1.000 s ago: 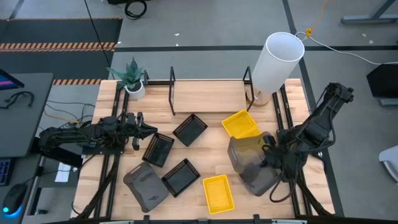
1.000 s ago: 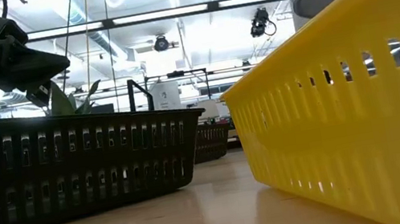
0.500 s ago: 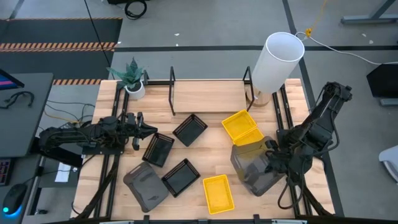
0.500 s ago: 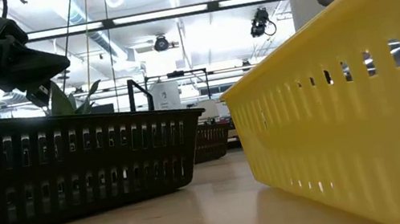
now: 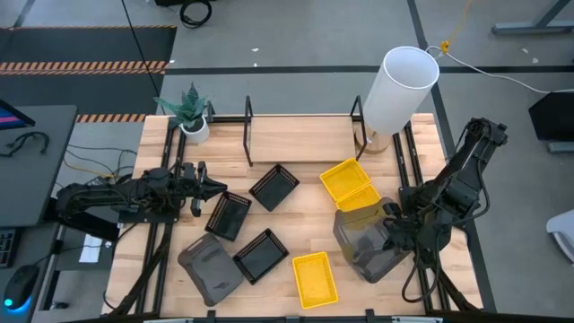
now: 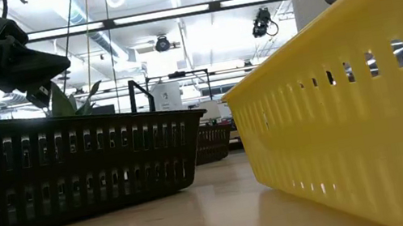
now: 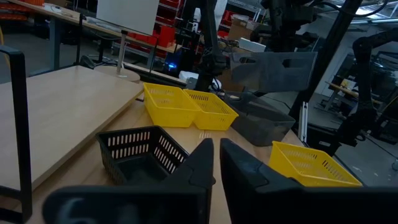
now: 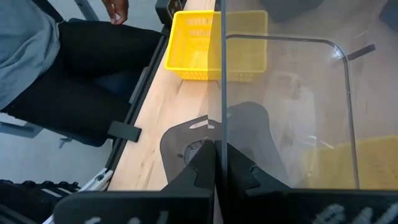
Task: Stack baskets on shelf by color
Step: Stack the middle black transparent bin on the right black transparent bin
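Right claw (image 8: pixel 216 163) pinching grey basket (image 5: pixel 363 235) rim

Three black slatted baskets (image 5: pixel 274 187) lie scattered on the bench in front of the long light-wood shelf (image 5: pixel 300 139), which carries no basket. Two yellow baskets (image 5: pixel 348 180) lie side by side near the shelf and a third yellow basket (image 5: pixel 315 278) lies at the front edge. One grey basket (image 5: pixel 210 267) rests at the front left; a translucent grey basket (image 5: pixel 368 235) is raised and tilted, clamped in the right tool (image 5: pixel 391 236).
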Controlling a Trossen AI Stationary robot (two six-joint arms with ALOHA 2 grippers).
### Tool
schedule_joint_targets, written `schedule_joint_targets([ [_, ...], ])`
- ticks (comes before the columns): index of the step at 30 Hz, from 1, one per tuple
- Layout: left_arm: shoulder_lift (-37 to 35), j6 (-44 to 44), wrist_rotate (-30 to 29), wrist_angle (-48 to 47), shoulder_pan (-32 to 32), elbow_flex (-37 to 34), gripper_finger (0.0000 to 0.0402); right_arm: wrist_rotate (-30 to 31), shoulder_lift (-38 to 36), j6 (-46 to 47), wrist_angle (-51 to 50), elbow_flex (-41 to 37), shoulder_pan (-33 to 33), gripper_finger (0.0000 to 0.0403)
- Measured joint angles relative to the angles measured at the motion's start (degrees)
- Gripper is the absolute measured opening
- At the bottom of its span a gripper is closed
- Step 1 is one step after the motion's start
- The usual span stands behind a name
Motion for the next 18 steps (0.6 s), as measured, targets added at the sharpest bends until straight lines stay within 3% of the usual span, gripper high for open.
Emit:
schedule_joint_targets([
  [18,0.00,-0.01,0.00,0.00,0.01,-0.01,0.0033,0.94,0.00,-0.02,-0.04,0.00,0.00,0.0009],
])
